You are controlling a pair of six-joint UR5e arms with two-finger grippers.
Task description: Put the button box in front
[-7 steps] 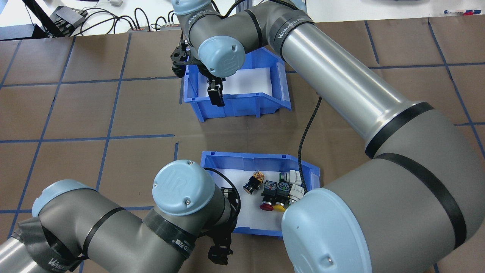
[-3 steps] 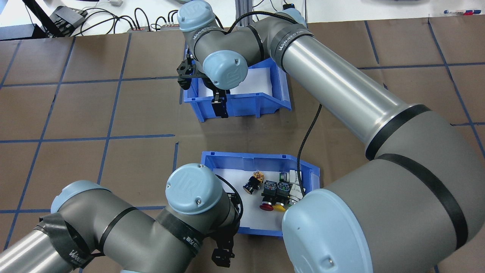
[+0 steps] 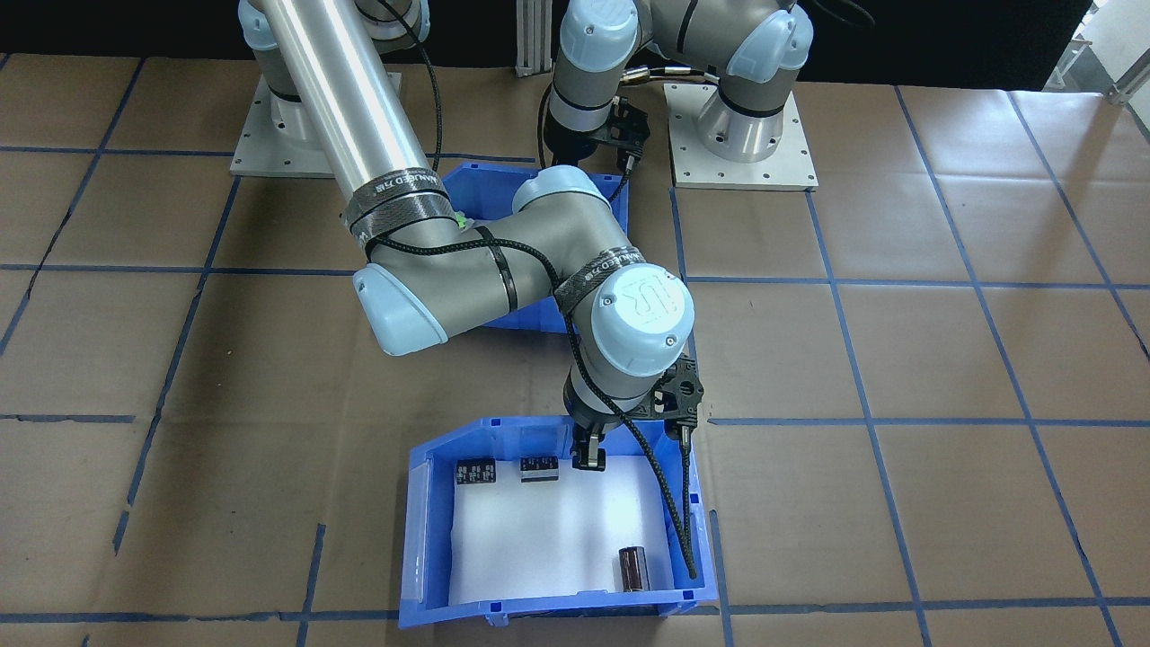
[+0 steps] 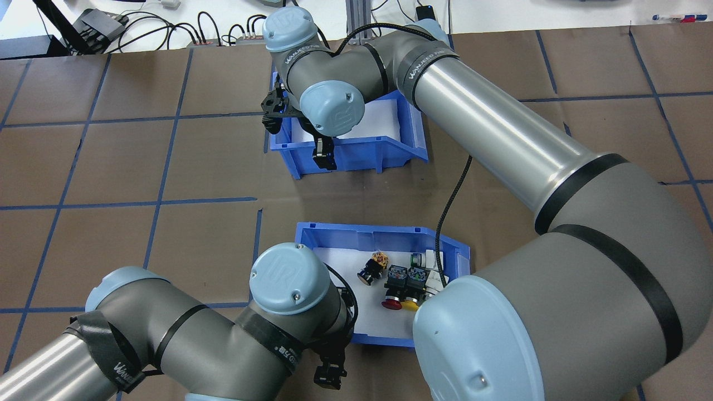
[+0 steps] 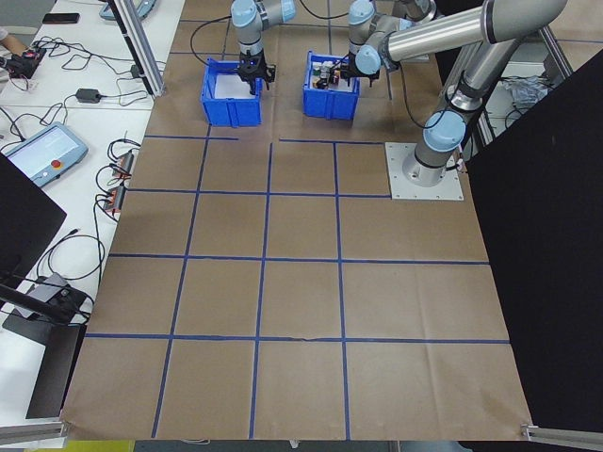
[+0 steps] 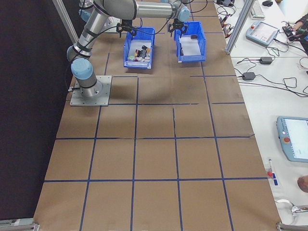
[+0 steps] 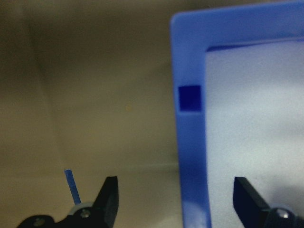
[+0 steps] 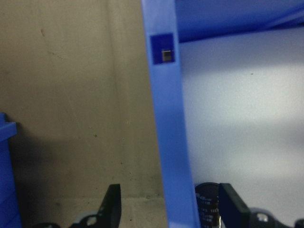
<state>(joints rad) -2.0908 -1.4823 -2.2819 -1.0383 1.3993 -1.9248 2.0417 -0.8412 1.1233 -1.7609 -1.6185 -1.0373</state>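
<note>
So far unmoved, the button box [image 4: 384, 289] sits nearest the robot, each spread pincer straddling a bin wall: left pincer [image 7: 173, 202] on it, right pincer [image 8: 166, 202] on the capacitor bin [image 3: 557, 530].

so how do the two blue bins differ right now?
Contents: the button box holds a cluster of coloured push-button switches; the far bin holds three dark cylindrical parts, spread apart.
Place: the button box sits near the robot's base; the far bin sits toward the operators' side.
Arms: the left gripper straddles the button box's wall; the right gripper straddles the far bin's.
Shared: blue plastic, white floor, one sloped cut-away side.
</note>
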